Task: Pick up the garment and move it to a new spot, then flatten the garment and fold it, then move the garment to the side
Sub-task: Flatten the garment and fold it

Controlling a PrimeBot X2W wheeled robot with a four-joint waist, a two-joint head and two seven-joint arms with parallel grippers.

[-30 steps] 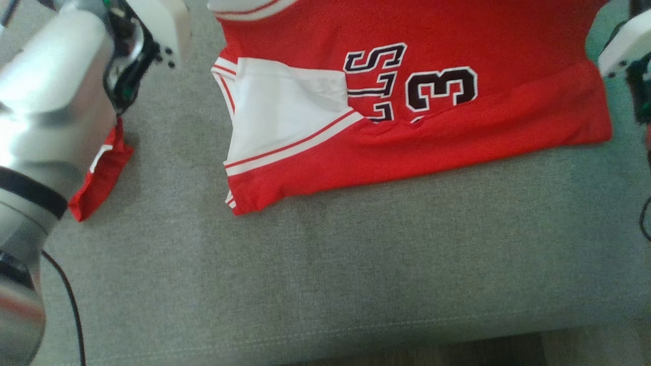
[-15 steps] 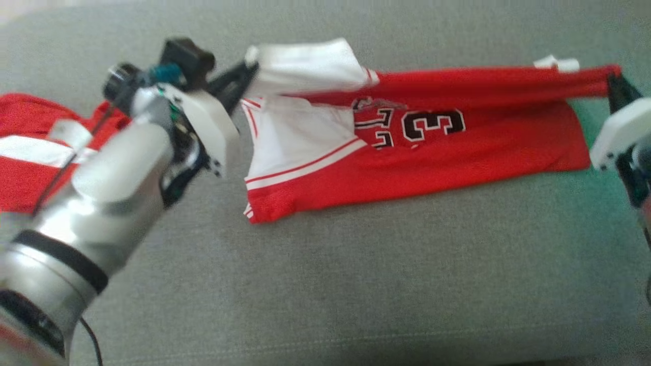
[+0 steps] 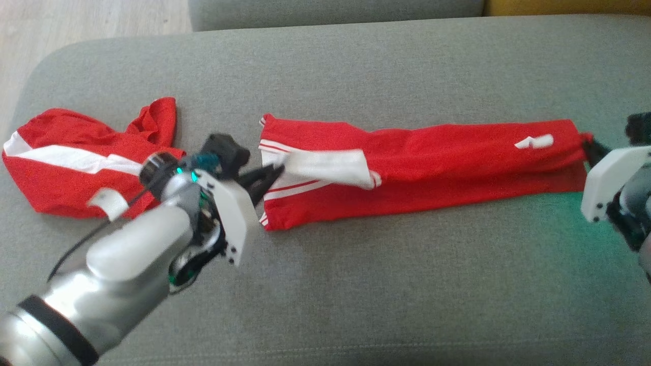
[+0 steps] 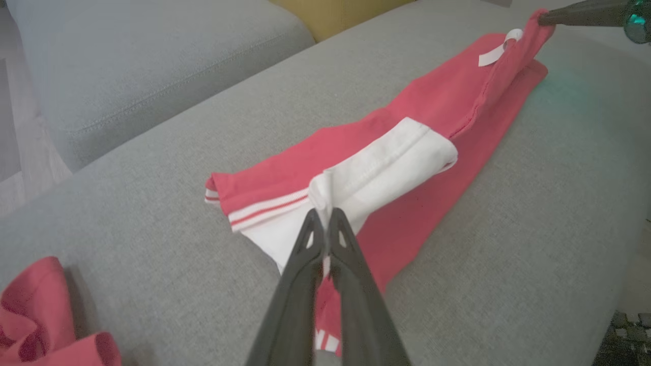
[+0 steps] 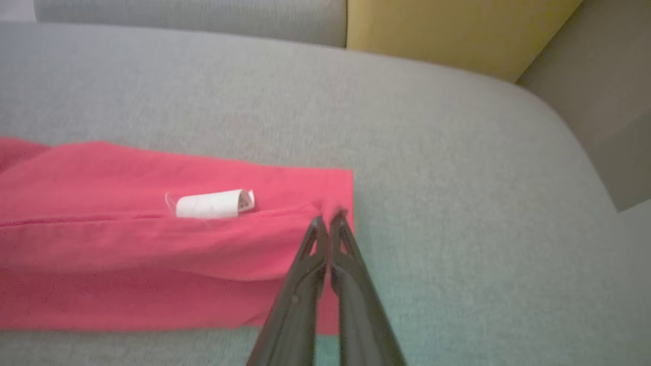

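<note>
Left hand: closed, pinching a fold of the white panel at the garment's left end; sits middle left of the head view.
Right hand: closed tip to tip, clamped on the red corner at the garment's right end; sits at the right edge of the head view.
Garment: red with a white panel and striped trim, folded into a long narrow band; lies on the sofa seat across the middle of the head view, held at both ends.
White label: curled, on the red cloth near the right hand.
Second red garment: crumpled at the left of the head view, apart from the band.
Sofa seat: grey fabric, under both garments.
</note>
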